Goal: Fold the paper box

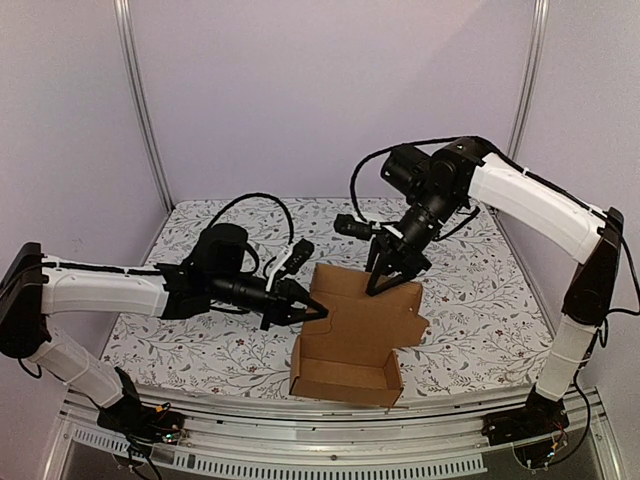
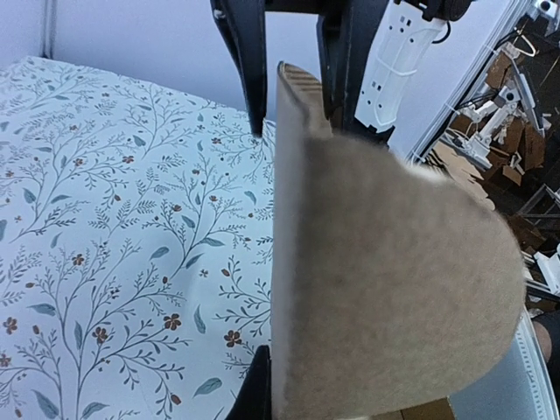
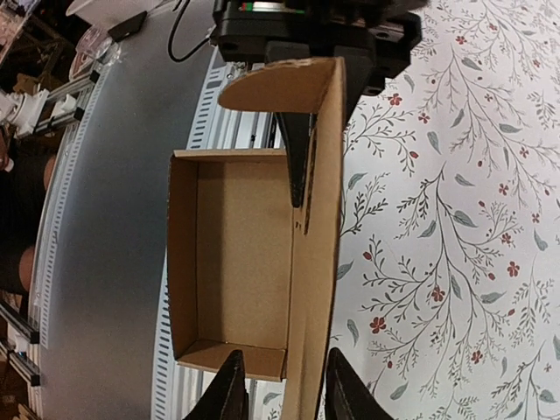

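Left gripper (image 1: 314, 312) is pinching the one brown cardboard paper box (image 1: 355, 335) at nine o'clock; right gripper (image 1: 388, 284), slightly parted, is straddling twelve o'clock.

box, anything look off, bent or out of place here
No damage shows. The box is only half folded: its tray is open and the lid is raised, pinched by the left fingers. It sits right at the table's near edge, possibly overhanging.
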Motion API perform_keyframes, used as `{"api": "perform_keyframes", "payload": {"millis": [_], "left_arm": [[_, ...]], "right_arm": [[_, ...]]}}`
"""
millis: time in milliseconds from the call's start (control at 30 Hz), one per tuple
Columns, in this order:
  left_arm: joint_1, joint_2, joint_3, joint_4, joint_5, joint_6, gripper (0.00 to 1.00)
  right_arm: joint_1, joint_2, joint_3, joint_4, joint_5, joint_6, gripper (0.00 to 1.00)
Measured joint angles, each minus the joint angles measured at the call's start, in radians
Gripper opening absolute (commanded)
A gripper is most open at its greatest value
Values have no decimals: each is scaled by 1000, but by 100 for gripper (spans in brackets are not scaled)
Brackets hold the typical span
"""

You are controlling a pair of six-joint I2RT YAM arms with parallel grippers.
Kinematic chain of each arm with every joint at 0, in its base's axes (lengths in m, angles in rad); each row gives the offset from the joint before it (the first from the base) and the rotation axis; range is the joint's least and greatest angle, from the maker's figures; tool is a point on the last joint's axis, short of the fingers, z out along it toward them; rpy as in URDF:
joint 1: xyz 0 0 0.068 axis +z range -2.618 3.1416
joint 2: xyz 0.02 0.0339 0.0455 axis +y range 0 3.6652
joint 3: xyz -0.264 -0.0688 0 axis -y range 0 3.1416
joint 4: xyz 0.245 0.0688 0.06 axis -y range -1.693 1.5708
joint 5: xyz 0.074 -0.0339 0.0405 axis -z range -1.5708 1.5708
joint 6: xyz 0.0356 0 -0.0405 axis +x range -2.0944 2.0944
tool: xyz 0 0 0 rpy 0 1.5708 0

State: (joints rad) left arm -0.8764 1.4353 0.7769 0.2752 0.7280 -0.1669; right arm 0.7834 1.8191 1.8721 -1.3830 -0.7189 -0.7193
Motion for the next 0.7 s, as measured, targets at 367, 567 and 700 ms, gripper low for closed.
{"api": "perform_keyframes", "payload": {"millis": [367, 567, 700], "left_arm": [[-1, -180, -76, 47, -136, -87, 0], [0, -234, -127, 144, -243, -181, 0], [0, -234, -135, 182, -290, -222, 0]], "right_arm": [[-389, -252, -264, 150, -72, 201, 44], [-373, -276, -402, 229, -141, 263, 49], [-365, -270, -408, 257, -195, 277, 47]]}}
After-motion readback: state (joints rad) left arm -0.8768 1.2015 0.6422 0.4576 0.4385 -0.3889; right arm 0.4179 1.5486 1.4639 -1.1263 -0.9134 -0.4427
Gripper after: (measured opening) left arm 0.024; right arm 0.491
